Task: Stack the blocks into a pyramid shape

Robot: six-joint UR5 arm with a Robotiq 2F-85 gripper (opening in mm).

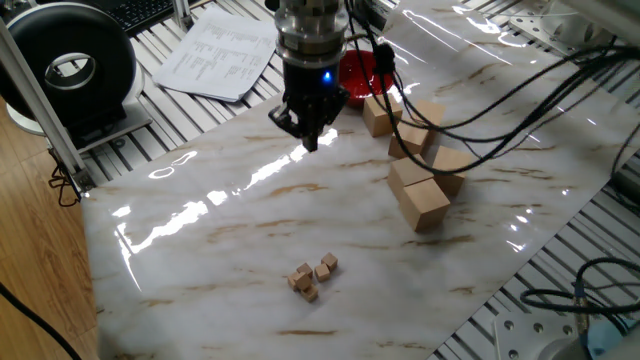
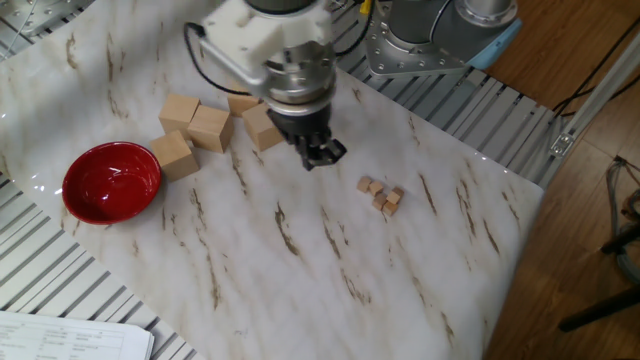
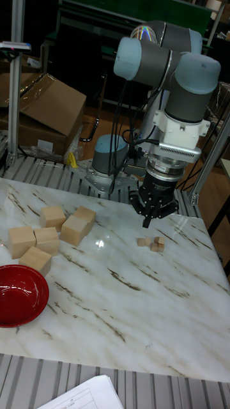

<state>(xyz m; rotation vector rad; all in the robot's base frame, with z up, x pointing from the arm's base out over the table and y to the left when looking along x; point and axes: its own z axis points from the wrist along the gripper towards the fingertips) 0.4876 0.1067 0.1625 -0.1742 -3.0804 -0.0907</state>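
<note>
Several tiny tan blocks (image 1: 313,277) lie in a loose cluster on the marble table top (image 1: 220,230), near its front edge. They also show in the other fixed view (image 2: 381,194) and the tall view (image 3: 152,242). I cannot see any stepped pile; they look flat on the surface. My gripper (image 1: 308,141) hangs above the table, pointing down, well short of the cluster and nearer the large wooden blocks. Its fingers are closed together with nothing between them. In the other fixed view the gripper (image 2: 323,157) is just left of the cluster.
Large pale wooden blocks (image 1: 419,198) sit in a group to the gripper's right, and a red bowl (image 2: 112,182) stands beyond them. Papers (image 1: 222,50) and a black round device (image 1: 70,65) lie off the table's far left. Cables (image 1: 500,90) trail over the right side.
</note>
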